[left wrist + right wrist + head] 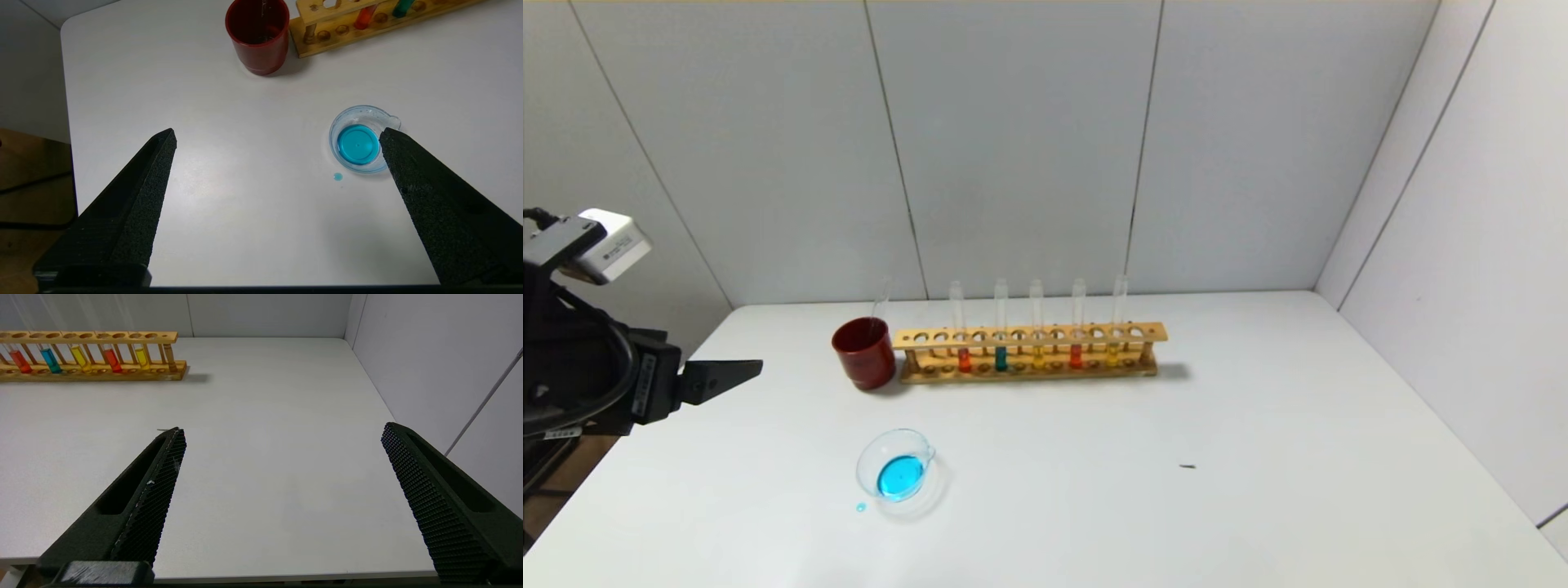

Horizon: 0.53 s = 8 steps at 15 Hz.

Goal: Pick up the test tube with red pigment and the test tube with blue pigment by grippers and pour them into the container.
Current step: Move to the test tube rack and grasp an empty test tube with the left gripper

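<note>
Even, soft overhead light fills my workspace; the rack casts 1 short shadow to its right, my table shows mild glare, and everything stays sharp.

No readable text, brand, number or sign in any view. Only candidates sit on the left arm in the head view: a small label on the white-grey block and two strip labels lower on the arm. All carry print, too small to make out. Rack, tubes, cup and dish show no markings.
</note>
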### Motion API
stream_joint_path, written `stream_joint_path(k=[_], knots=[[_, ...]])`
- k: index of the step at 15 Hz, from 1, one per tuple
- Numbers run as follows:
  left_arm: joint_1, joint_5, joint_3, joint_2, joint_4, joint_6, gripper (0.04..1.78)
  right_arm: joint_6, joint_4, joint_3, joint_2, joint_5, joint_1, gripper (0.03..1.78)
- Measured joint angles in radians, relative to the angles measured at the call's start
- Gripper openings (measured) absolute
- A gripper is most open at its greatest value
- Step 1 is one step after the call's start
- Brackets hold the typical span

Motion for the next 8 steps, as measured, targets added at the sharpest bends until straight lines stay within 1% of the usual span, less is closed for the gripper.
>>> stream_joint_path(k=[5, 8], knots=[[-0.004, -0.003, 0.03, 0.023, -0.042, -0.03, 1.75, 0.0, 0.0, 0.0, 0.0, 0.0, 0.0, 1.75], [-0.024, -0.007, 0.028, 0.077, -0.139, -0.084, 1.75, 0.0, 0.0, 0.0, 0.0, 0.0, 0.0, 1.75]])
